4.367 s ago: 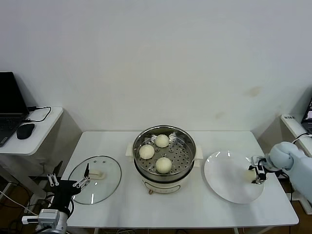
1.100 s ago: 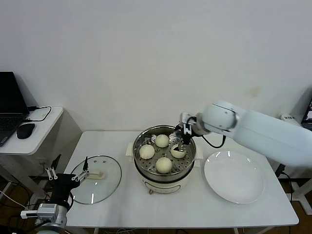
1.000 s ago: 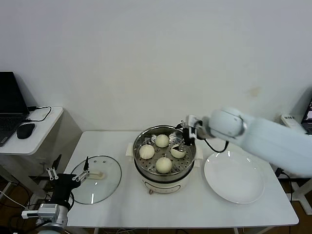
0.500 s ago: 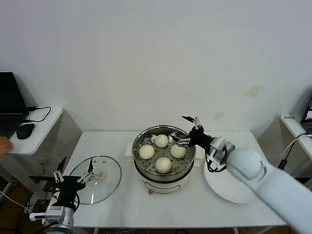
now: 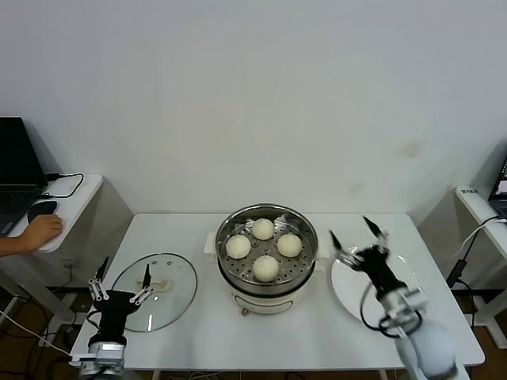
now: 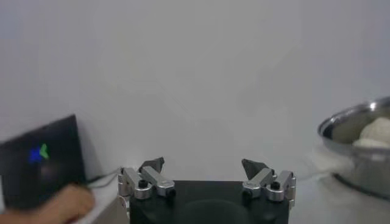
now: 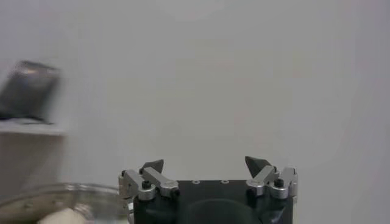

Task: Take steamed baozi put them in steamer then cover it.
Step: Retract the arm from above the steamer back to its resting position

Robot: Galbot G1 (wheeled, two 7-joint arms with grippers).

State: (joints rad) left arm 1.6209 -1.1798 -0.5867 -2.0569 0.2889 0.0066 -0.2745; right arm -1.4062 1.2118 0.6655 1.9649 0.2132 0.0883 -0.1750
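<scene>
The steamer stands at the table's middle and holds all four baozi: back, right, left and front. The glass cover lies flat on the table to the steamer's left, handle up. My right gripper is open and empty, raised just right of the steamer over the white plate's far edge. My left gripper is open and empty, at the cover's left edge. The left wrist view shows its open gripper and the steamer. The right wrist view shows its open gripper and the steamer rim.
A side table at far left carries a laptop and a mouse, with a person's hand on it. A cream pot base sits under the steamer. A white wall stands behind the table.
My right gripper let go of the fourth baozi in the steamer, opened and drew back right over the plate. A person's hand came onto the side table. The left gripper shifted slightly.
</scene>
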